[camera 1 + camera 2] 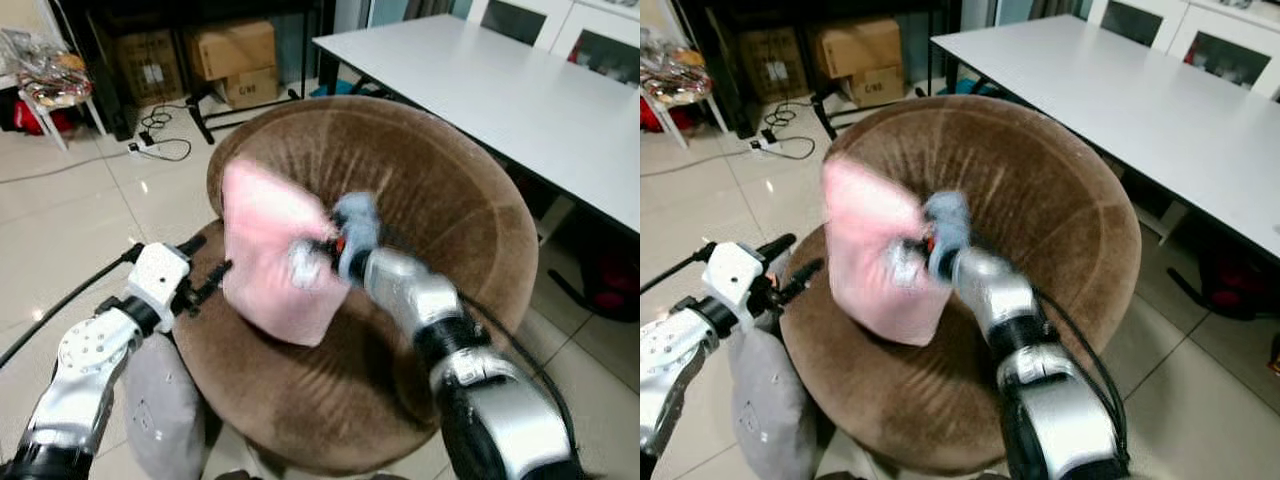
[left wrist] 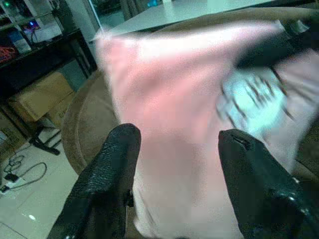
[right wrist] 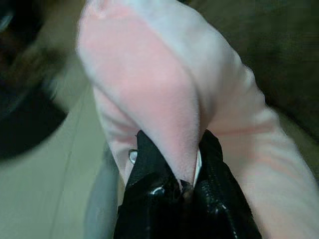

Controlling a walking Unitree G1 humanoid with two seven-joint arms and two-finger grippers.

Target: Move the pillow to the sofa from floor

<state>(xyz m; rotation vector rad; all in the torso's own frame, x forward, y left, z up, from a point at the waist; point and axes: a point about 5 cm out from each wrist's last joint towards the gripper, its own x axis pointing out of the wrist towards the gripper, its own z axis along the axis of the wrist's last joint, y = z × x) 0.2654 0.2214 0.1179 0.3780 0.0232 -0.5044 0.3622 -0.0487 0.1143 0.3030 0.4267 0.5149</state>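
A pink pillow (image 1: 262, 245) hangs blurred over the seat of the round brown sofa chair (image 1: 450, 200), its lower corner near the cushion. My right gripper (image 3: 182, 174) is shut on a fold of the pink pillow (image 3: 149, 84), reaching in from the right. At the seat's left edge my left gripper (image 1: 205, 272) stands open, its two fingers (image 2: 117, 159) spread just short of the pillow (image 2: 174, 114) with nothing between them.
A grey pillow (image 1: 160, 410) lies on the tiled floor against the chair's left side, under my left arm. A white table (image 1: 520, 90) stands at the right. Cardboard boxes (image 1: 235, 50), a power strip with cables (image 1: 155, 145) and a small stool (image 1: 50, 85) are behind.
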